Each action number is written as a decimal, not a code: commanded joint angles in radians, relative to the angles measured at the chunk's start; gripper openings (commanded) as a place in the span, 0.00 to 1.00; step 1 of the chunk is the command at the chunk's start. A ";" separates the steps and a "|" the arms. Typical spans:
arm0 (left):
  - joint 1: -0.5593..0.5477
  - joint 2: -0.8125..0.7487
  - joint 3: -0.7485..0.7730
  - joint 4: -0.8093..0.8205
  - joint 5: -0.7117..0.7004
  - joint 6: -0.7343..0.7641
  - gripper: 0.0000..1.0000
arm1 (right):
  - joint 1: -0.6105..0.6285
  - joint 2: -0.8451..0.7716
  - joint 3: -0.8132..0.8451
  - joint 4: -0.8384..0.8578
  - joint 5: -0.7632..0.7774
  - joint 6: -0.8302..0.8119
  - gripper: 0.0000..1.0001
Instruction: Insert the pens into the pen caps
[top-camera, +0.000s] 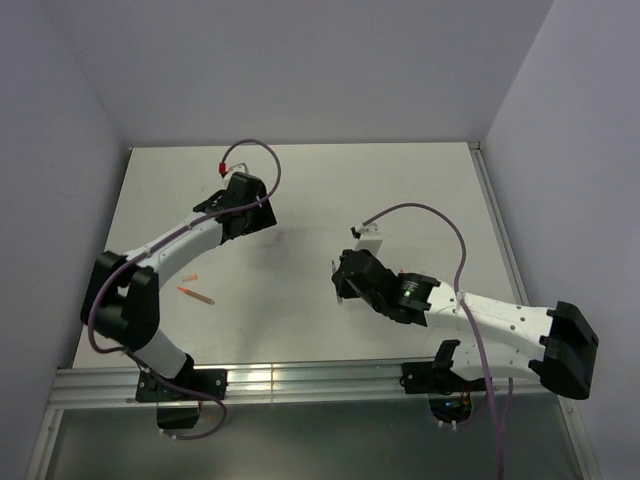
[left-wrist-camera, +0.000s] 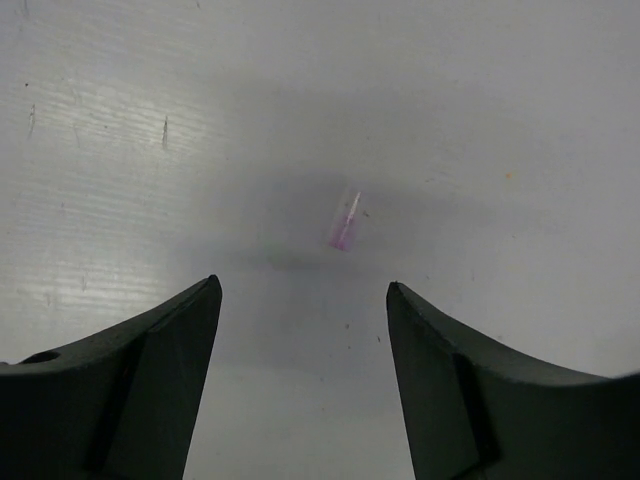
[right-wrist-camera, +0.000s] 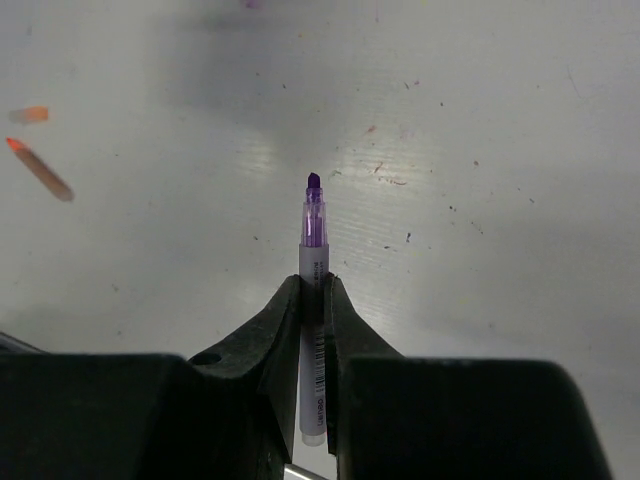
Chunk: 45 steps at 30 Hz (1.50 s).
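Observation:
My right gripper (right-wrist-camera: 313, 282) is shut on a pale grey pen (right-wrist-camera: 313, 250) with a purple tip that points ahead, well above the table. In the top view this gripper (top-camera: 343, 284) is right of the table's middle. My left gripper (left-wrist-camera: 300, 290) is open and empty. A small pale purple-pink pen cap (left-wrist-camera: 345, 222) lies on the table a little ahead of its fingertips. In the top view the left gripper (top-camera: 215, 203) is at the back left. A red-orange pen (top-camera: 196, 294) and a pinkish cap (top-camera: 190, 275) lie at the left; both also show in the right wrist view, the pen (right-wrist-camera: 40, 170) and the cap (right-wrist-camera: 30, 114).
A small red plug is fixed to the end of the left arm's purple cable (top-camera: 255, 148). The walls stand close around the white table (top-camera: 420, 190). A metal rail (top-camera: 300, 380) runs along the near edge.

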 joint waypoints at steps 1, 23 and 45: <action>-0.003 0.096 0.103 0.048 -0.058 0.049 0.72 | 0.001 -0.084 -0.017 0.008 -0.014 -0.042 0.00; -0.006 0.439 0.317 0.008 0.123 0.304 0.60 | -0.009 -0.239 -0.058 0.016 -0.067 -0.050 0.00; -0.039 0.541 0.363 -0.070 0.111 0.307 0.16 | -0.012 -0.225 -0.066 0.020 -0.078 -0.051 0.00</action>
